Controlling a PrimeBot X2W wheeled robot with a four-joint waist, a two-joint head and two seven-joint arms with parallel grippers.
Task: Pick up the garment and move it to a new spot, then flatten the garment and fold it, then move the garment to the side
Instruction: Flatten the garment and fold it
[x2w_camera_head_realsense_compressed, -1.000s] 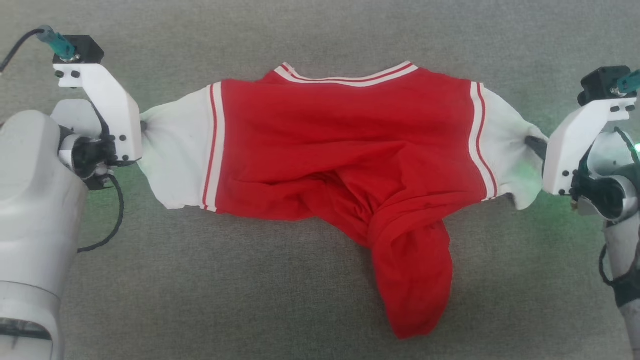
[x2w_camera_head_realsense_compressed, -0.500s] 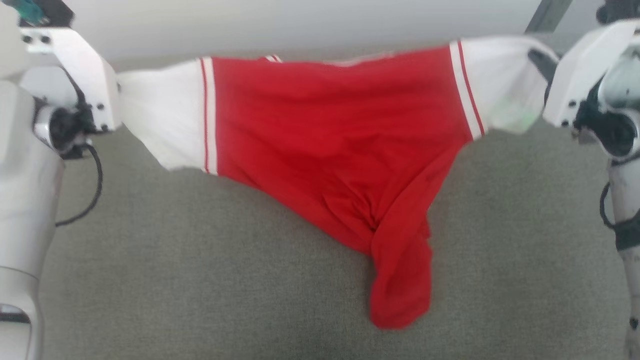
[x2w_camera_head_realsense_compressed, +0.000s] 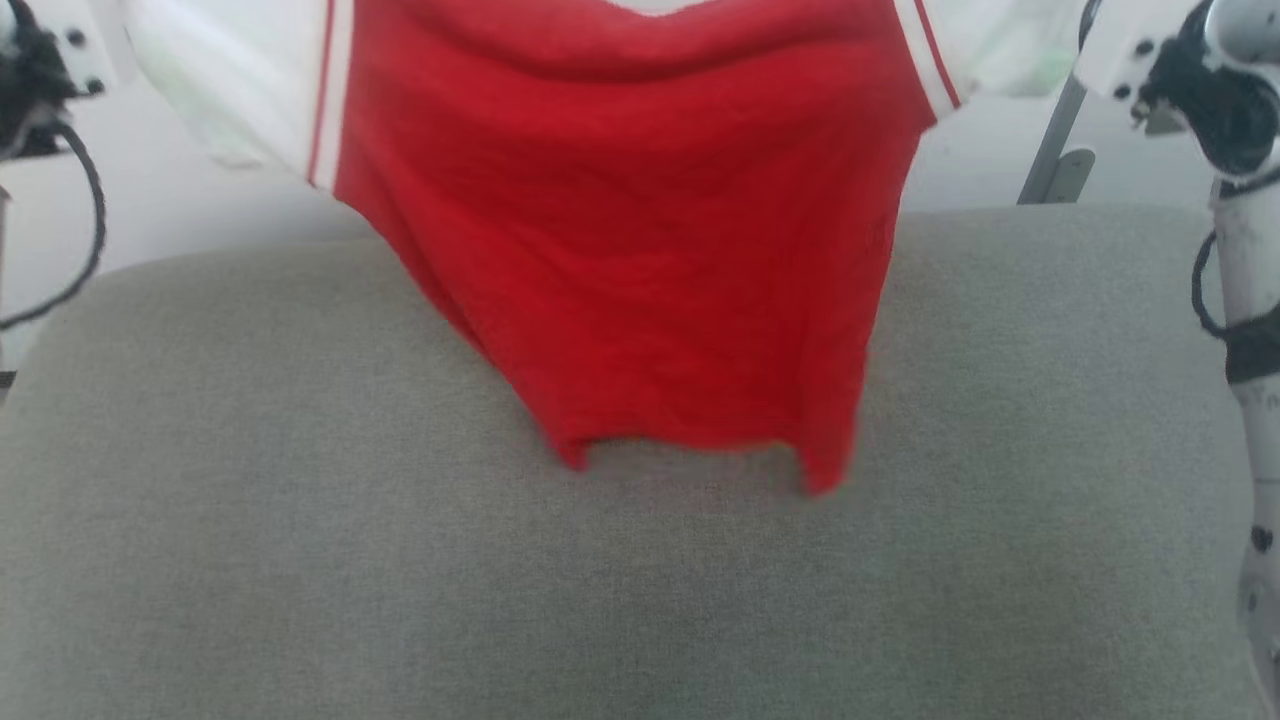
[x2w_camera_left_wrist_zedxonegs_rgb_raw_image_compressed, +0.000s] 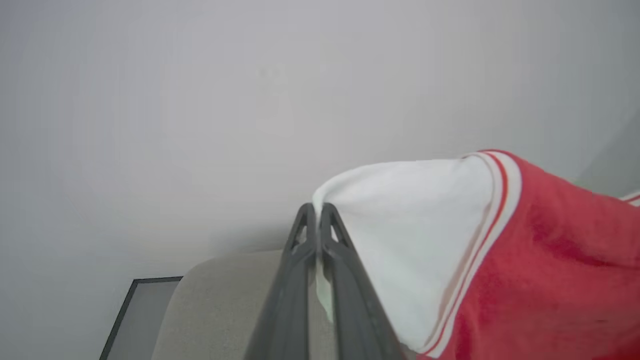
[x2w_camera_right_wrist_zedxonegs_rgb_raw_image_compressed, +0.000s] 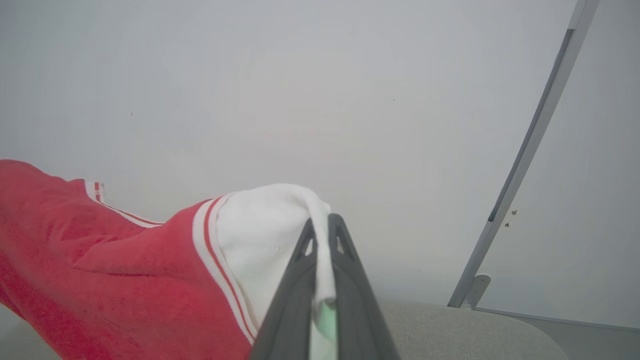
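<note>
The garment (x2w_camera_head_realsense_compressed: 640, 230), a red jersey with white side panels and red-white striped trim, hangs stretched between my two grippers above the grey padded surface (x2w_camera_head_realsense_compressed: 300, 520). Its lower hem dangles just over the surface, and no numerals show. In the left wrist view my left gripper (x2w_camera_left_wrist_zedxonegs_rgb_raw_image_compressed: 317, 207) is shut on the edge of the white side panel (x2w_camera_left_wrist_zedxonegs_rgb_raw_image_compressed: 410, 225). My right gripper (x2w_camera_right_wrist_zedxonegs_rgb_raw_image_compressed: 321, 220) pinches the other white panel (x2w_camera_right_wrist_zedxonegs_rgb_raw_image_compressed: 260, 235) in the same way. In the head view the two wrist mounts sit at the top corners, left (x2w_camera_head_realsense_compressed: 40, 60) and right (x2w_camera_head_realsense_compressed: 1110, 50).
A pale wall rises behind the padded surface, whose far edge is rounded. A slanted grey metal post (x2w_camera_head_realsense_compressed: 1050, 150) stands at the back right, close to my right arm (x2w_camera_head_realsense_compressed: 1240, 300). A dark framed panel (x2w_camera_left_wrist_zedxonegs_rgb_raw_image_compressed: 130, 320) lies beside the surface.
Both arms have lifted the garment off the surface. Its bunched lower part has dropped open and now hangs straight. The head camera has tilted up, bringing the wall into view.
</note>
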